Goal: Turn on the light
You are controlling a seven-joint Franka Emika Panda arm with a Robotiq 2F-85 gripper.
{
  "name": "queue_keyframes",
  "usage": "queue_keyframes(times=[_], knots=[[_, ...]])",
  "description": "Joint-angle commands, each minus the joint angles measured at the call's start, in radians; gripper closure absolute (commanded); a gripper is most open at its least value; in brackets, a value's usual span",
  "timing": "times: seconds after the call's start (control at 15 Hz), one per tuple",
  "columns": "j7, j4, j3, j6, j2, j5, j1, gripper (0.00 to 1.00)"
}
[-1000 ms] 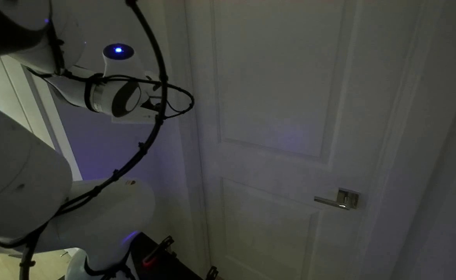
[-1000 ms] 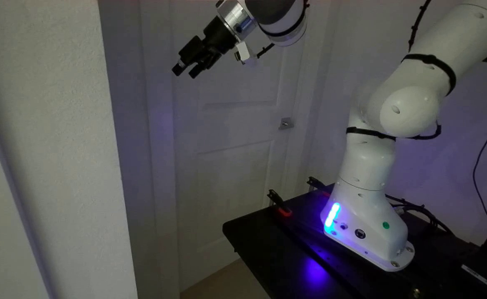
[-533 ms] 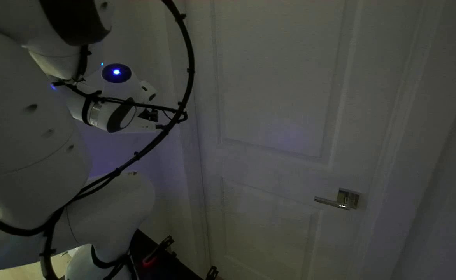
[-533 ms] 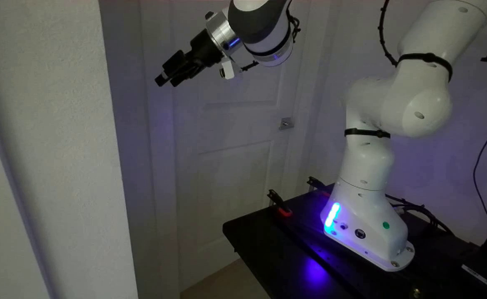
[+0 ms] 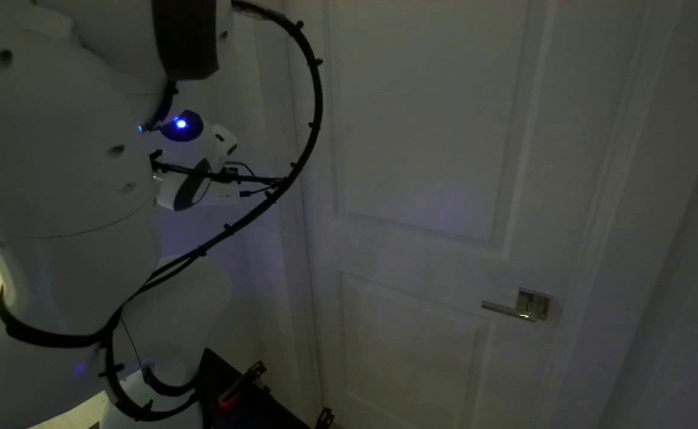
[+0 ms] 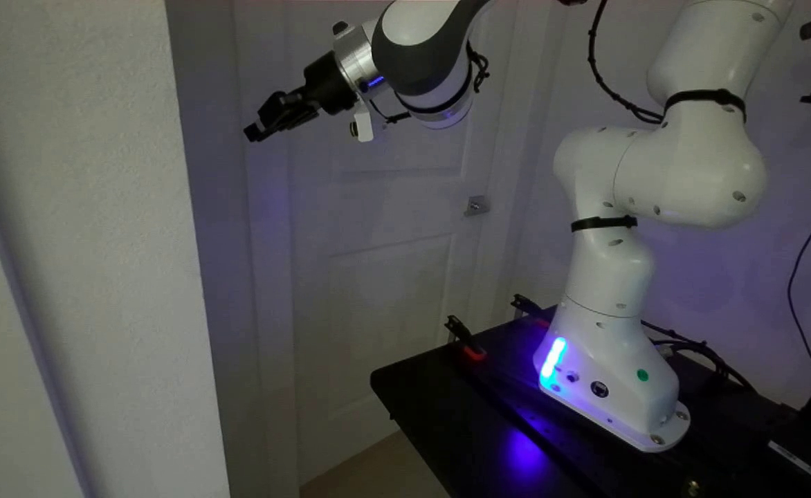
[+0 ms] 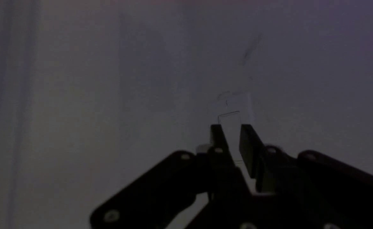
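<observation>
Light switch [image 7: 231, 130], wrist view: on wall [image 7: 317, 105], ahead of the fingers [image 7: 249, 141], long axis near upright, showing through their narrow gap; tips apart, nothing gripped; contact cannot be told; approach apparently unobstructed. In an exterior view: gripper [image 6: 253, 131] tilted slightly downward, door [image 6: 392, 297] behind; switch not seen. In an exterior view: arm [image 5: 57, 179] and looped cable [image 5: 319, 95] hiding the gripper; door handle [image 5: 524, 308] well apart.

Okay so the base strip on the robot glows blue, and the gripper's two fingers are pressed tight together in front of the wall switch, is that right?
Not quite: the fingers in front of the wall switch stand apart. The wrist view shows a gap between them, with part of the switch visible through it. The base strip does glow blue.
</observation>
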Motion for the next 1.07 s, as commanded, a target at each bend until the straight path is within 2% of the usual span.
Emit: queue_keyframes(times=[0.0, 0.13, 0.33, 0.8, 1.0], knots=[[0.034, 0.051, -0.094, 0.0, -0.017, -0.089, 0.049, 1.0], [0.059, 0.075, -0.162, -0.001, -0.028, -0.14, 0.097, 1.0], [0.095, 0.105, -0.282, -0.001, -0.049, -0.209, 0.207, 1.0], [0.102, 0.174, -0.636, -0.002, -0.112, -0.315, 0.552, 1.0], [0.087, 0.218, -0.763, -0.002, -0.14, -0.339, 0.678, 1.0]])
